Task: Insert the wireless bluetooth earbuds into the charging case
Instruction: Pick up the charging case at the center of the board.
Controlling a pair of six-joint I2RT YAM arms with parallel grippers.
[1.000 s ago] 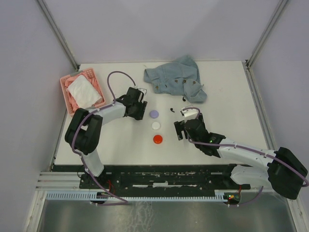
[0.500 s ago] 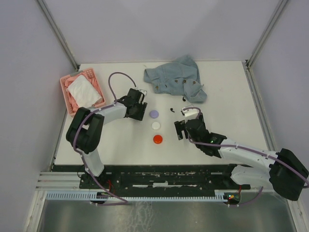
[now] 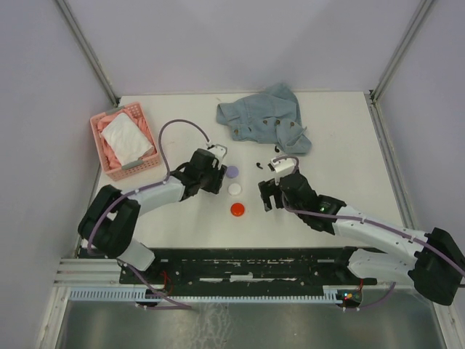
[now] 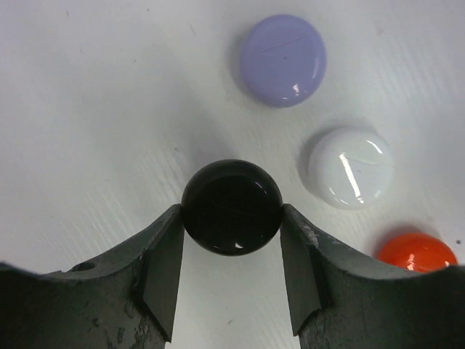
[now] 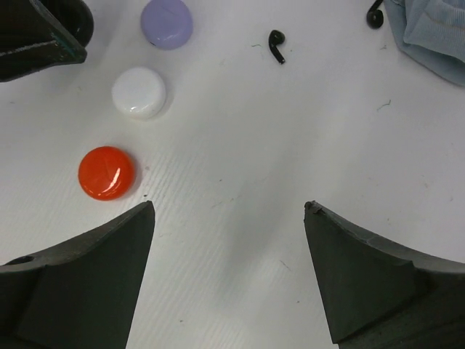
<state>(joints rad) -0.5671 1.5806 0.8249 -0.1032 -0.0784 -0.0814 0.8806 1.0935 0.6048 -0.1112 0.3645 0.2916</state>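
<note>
My left gripper (image 4: 231, 212) is shut on a round black charging case (image 4: 231, 207), one finger on each side, low over the table; in the top view it (image 3: 216, 179) sits just left of the other cases. A lilac case (image 4: 283, 60), a white case (image 4: 351, 168) and a red case (image 4: 416, 249) lie in a row beside it. All cases are closed. My right gripper (image 5: 229, 207) is open and empty, right of the red case (image 5: 107, 172). One black earbud (image 5: 277, 46) lies on the table ahead of it, another (image 5: 375, 14) at the cloth's edge. No other earbuds show.
A crumpled denim cloth (image 3: 265, 116) lies at the back centre of the white table. A pink basket (image 3: 123, 140) holding a white cloth stands at the back left. Grey walls enclose the table on three sides.
My left gripper has moved nearer and to the right, up against the row of cases. My right gripper has shifted slightly left.
</note>
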